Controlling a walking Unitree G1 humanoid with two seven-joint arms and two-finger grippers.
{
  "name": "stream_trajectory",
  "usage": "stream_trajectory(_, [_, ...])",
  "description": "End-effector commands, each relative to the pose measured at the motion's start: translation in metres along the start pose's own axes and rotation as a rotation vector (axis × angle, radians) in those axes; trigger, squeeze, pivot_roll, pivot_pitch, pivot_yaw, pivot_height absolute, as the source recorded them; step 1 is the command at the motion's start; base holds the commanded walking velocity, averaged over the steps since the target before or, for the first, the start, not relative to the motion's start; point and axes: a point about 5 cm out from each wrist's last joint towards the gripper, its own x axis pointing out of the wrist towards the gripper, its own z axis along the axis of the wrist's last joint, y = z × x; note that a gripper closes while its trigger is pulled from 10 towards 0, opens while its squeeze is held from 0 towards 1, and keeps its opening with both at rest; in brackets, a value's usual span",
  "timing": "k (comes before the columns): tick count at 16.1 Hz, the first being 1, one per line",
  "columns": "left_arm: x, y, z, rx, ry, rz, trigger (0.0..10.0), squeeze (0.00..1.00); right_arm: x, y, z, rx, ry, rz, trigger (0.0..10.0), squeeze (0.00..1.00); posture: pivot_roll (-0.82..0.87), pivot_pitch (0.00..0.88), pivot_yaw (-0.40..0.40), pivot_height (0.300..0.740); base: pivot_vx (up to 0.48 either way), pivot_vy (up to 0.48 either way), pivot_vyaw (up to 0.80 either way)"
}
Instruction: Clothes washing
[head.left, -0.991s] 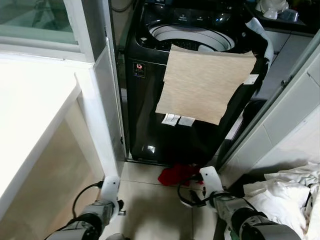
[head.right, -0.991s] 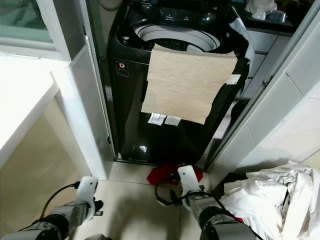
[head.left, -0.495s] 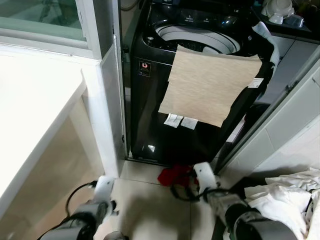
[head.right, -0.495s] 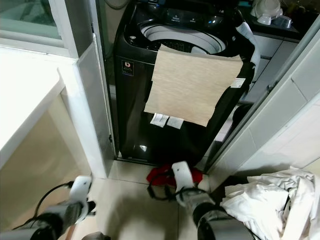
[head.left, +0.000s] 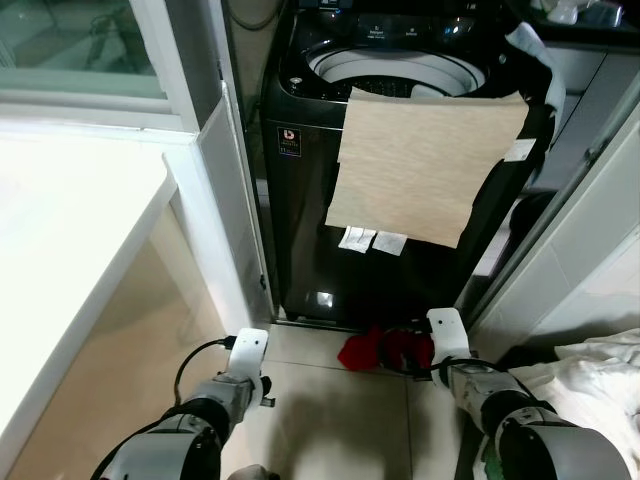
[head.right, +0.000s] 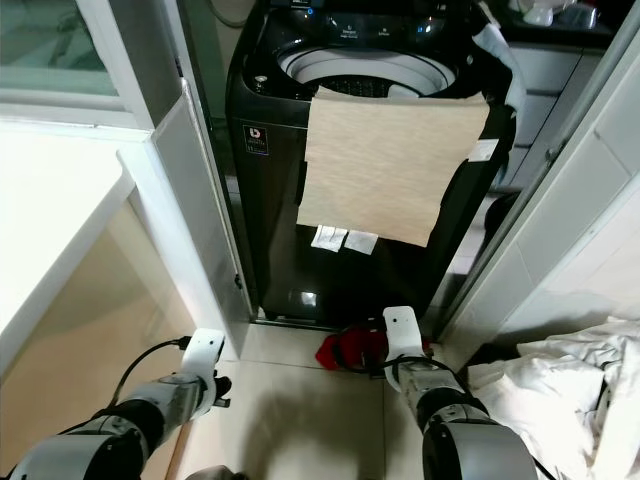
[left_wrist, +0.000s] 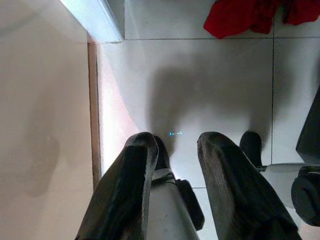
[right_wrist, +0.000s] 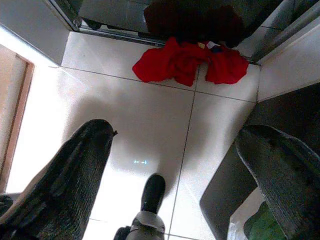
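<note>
Red garment (right_wrist: 190, 60) lying crumpled on the tiled floor (left_wrist: 200, 85), against the base of the black top-loading washing machine (head.left: 300, 200) and just ahead of the right gripper (right_wrist: 170, 165). Far edge of garment lost in shadow under the machine front; type of clothing not determinable. Right gripper held low over the floor, jaws released and spread wide, nothing between them, clear of the garment. Left gripper (left_wrist: 172, 165) also low over the tiles near the white door frame (head.left: 215, 230), well apart from the garment, jaws parted with a narrow gap, holding nothing. Machine lid open, drum rim (head.left: 400, 70) visible, drum contents not visible. Beige cloth (head.left: 420, 165) draped over the machine's front edge, covering much of the front panel, two small white labels (head.left: 372, 240) hanging below it. Pale strip hung over the machine's right corner, partly hidden. White laundry pile (head.right: 570, 370) on the floor at right, cut off by the frame edge. White worktop (head.left: 60, 230) at left, overexposed, surface detail unreadable
</note>
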Motion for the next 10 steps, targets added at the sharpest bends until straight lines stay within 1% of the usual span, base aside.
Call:
stream_trajectory(1, [0.000,-0.001,0.002,-0.013,0.001,0.008,10.0,0.00,-0.001,-0.003,0.007,-0.012,-0.010,0.000,10.0,0.00,-0.04,0.000,0.024,0.740,0.000,0.000,0.00])
stream_trajectory(2, [0.000,0.001,0.002,-0.027,0.001,0.015,10.0,0.00,0.000,-0.001,0.008,-0.024,-0.010,0.005,10.0,0.00,-0.03,0.000,-0.001,0.740,0.000,0.000,0.00])
stream_trajectory(3, [0.000,0.002,0.002,-0.039,0.002,0.021,10.0,0.00,0.000,0.001,0.008,-0.029,-0.013,0.011,10.0,0.00,-0.02,0.000,-0.007,0.740,0.000,0.000,0.00])
stream_trajectory(4, [-0.001,0.011,-0.001,-0.037,0.012,0.042,10.0,0.00,0.001,0.008,0.008,-0.051,-0.013,0.017,10.0,0.00,0.00,0.000,-0.032,0.740,0.000,0.000,0.00])
stream_trajectory(6, [-0.001,0.017,-0.004,-0.020,0.018,0.060,10.0,0.00,0.001,0.014,0.007,-0.057,-0.012,0.018,10.0,0.00,0.02,0.000,-0.034,0.740,0.000,0.000,0.00])
stream_trajectory(9, [-0.001,0.014,-0.003,0.050,0.039,0.046,10.0,0.00,0.001,0.008,0.005,-0.030,-0.008,-0.016,10.0,0.00,-0.02,0.000,0.021,0.740,0.000,0.000,0.00])
stream_trajectory(10, [-0.001,0.004,-0.001,0.096,0.044,0.020,10.0,0.00,0.000,-0.002,0.004,0.007,-0.016,-0.052,10.0,0.00,-0.07,0.000,0.062,0.740,0.000,0.000,0.00])
